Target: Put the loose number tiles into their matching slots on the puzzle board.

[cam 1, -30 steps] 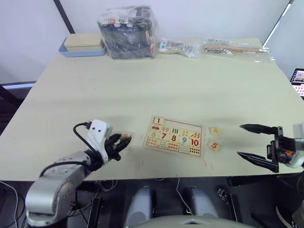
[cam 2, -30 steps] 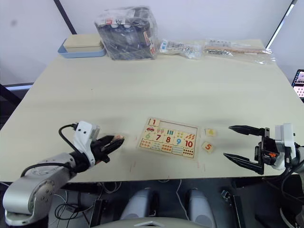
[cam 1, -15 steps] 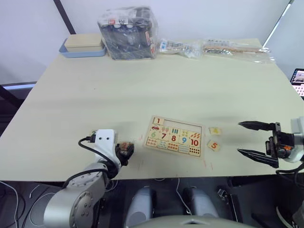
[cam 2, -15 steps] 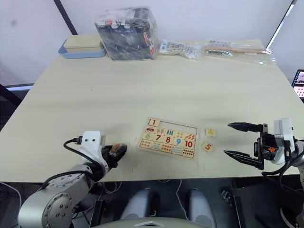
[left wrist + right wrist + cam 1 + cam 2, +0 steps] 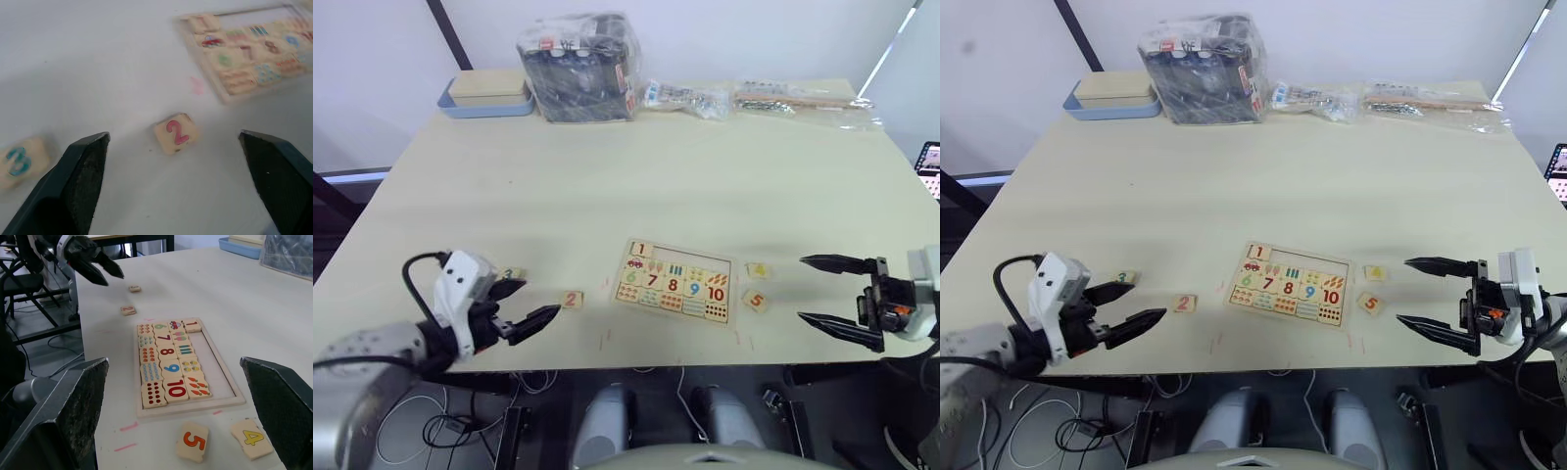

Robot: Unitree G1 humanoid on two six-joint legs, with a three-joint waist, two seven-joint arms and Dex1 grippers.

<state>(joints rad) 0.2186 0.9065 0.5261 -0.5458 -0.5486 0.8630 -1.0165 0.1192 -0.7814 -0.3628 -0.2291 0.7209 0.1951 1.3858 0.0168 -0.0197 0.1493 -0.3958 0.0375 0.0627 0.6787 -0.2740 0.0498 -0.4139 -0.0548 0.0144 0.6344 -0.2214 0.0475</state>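
Observation:
The puzzle board (image 5: 700, 262) lies near the table's front edge, with tile 1 (image 5: 640, 250) seated at the left end of its top row. The rest of that row is bare pale wood. Tile 2 (image 5: 571, 300) and tile 3 (image 5: 512, 276) lie loose on the table left of the board. Tile 4 (image 5: 757, 269) and tile 5 (image 5: 756, 301) lie loose just right of it. My left gripper (image 5: 540, 298) is open and empty, its tips just left of tile 2 (image 5: 176, 133). My right gripper (image 5: 801, 289) is open and empty, a little right of tiles 4 and 5 (image 5: 193, 441).
At the back of the table stand a blue tray with a wooden lid (image 5: 487, 95), a plastic-wrapped box (image 5: 579, 67) and bags of small parts (image 5: 798, 98). Pink marks (image 5: 605, 340) dot the table by the front edge, between the two grippers.
My left gripper has opened, left tile 2 on the table left of the board, and drawn back to the left. Tile 3 now shows beside it. The right gripper has barely moved.

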